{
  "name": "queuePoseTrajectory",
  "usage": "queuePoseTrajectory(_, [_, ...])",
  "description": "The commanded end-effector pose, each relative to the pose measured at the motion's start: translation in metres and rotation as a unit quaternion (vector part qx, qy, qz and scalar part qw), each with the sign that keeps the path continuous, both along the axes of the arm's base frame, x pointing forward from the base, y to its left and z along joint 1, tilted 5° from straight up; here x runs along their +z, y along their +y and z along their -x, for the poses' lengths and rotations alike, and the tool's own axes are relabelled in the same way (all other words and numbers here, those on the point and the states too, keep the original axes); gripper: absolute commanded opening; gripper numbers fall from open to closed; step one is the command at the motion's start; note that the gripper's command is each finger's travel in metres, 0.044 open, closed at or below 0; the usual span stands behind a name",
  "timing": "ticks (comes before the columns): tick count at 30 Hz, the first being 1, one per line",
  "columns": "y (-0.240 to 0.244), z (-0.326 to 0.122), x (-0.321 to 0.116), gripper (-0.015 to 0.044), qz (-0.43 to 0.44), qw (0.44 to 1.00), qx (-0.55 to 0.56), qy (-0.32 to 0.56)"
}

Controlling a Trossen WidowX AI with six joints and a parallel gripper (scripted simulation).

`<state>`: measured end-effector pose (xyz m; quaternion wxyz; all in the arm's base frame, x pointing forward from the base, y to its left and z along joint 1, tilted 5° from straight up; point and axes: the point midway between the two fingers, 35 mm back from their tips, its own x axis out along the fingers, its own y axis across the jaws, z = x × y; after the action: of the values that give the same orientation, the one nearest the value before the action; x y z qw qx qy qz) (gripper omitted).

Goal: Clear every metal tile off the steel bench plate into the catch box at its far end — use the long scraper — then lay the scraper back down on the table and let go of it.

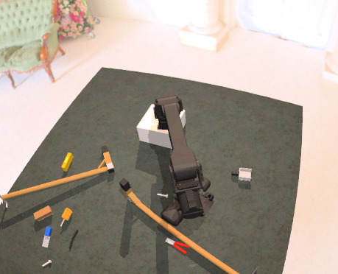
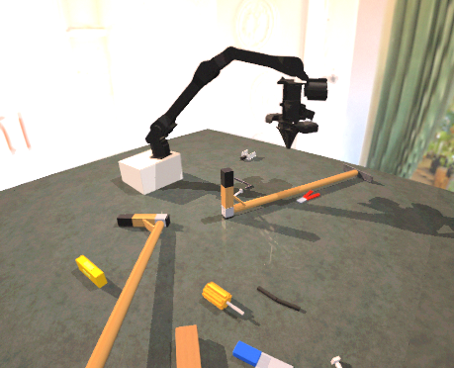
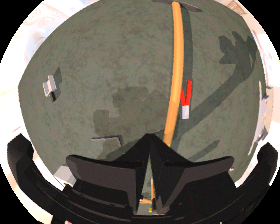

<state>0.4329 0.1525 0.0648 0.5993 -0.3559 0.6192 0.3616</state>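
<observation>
My gripper (image 2: 288, 146) (image 3: 150, 135) is shut and empty. It points down, well above the table. One long tool with a wooden shaft (image 1: 192, 243) (image 2: 298, 191) (image 3: 177, 55) lies near it; its black-ended grip (image 2: 227, 178) (image 1: 124, 184) stands up, and a thin dark blade (image 2: 359, 173) is at its far end. A second such tool has its shaft (image 1: 56, 183) (image 2: 130, 292) farther from the gripper. I cannot tell which is the scraper. No steel bench plate, metal tiles or catch box can be made out.
Red-handled pliers (image 1: 180, 248) (image 3: 189, 92) lie beside the near shaft. A small grey-white item (image 1: 245, 174) (image 2: 248, 155) lies apart. A yellow block (image 1: 67, 162), brown block (image 1: 43, 213), orange-handled screwdriver (image 1: 67, 213) and blue-ended tool (image 1: 48, 231) lie near the second shaft.
</observation>
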Motion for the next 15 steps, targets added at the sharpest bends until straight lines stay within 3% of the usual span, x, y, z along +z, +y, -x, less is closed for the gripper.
queuePoseTrajectory(1, [0.000, 0.000, -0.014, 0.0000, 0.002, 1.000, -0.005, 0.004])
queuePoseTrajectory(15, [0.001, -0.001, -0.051, 0.0000, 0.002, 1.000, -0.012, 0.004])
